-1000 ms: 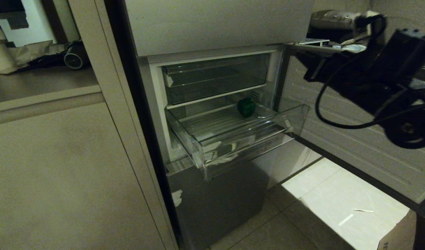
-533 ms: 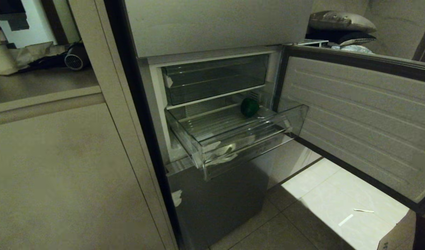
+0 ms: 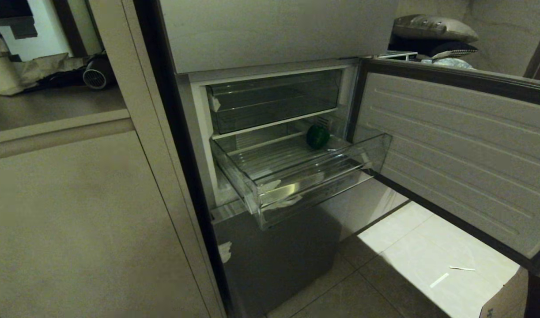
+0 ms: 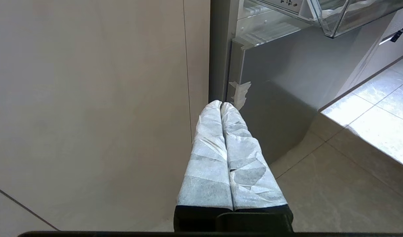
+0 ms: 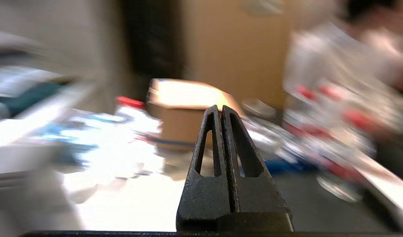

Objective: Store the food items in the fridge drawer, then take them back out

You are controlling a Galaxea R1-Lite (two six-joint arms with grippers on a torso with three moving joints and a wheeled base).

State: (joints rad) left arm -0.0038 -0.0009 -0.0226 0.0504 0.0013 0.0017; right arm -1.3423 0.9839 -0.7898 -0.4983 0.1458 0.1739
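Before you stands the grey three-door fridge with its middle door swung wide to your right. The wide, shallow clear plastic drawer with ribbed floor is pulled out past the cabinet front, its front lip carrying whitish tape scraps. Inside it, the dark green rounded food piece sits at the back right corner, close to the rear wall and the right side wall; the rest of the ribbed floor lies bare toward the front edge and the left wall. Above the drawer a smaller clear bin stays within the cabinet. The lumpy tan-brown piece appears in no view.

Your left gripper, fingers wrapped in pale crinkled covering, is pressed together and empty; it hangs low beside the beige panel, facing the fridge's lower door, below the drawer's front corner.

Your right gripper, black with slotted fingers, is clenched on nothing. It points away from the fridge toward a blurred brown cardboard box amid cluttered items too smeared to identify.
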